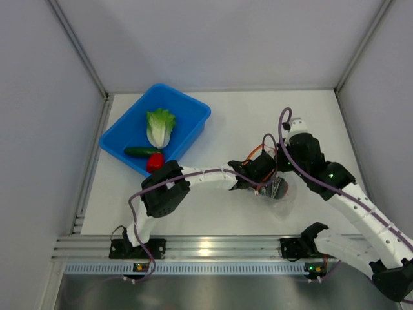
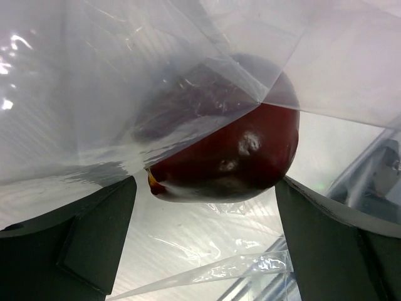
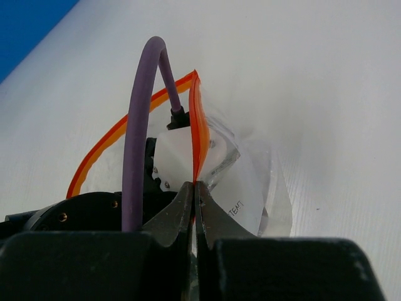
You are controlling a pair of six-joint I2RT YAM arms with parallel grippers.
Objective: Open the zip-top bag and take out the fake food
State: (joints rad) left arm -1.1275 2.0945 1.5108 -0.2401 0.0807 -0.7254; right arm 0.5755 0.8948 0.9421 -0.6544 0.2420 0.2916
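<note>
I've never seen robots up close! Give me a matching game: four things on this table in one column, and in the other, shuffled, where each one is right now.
Things:
1. lettuce head
2. dark red round piece
3. zipper strip
4. cucumber

Places:
A. pinched in the right gripper
B. dark green, lying in the blue bin
C. inside the zip-top bag, in front of the left gripper
D. pale green and white, in the blue bin

Pairs: 1-D, 2-C, 3-A, 4-B.
</note>
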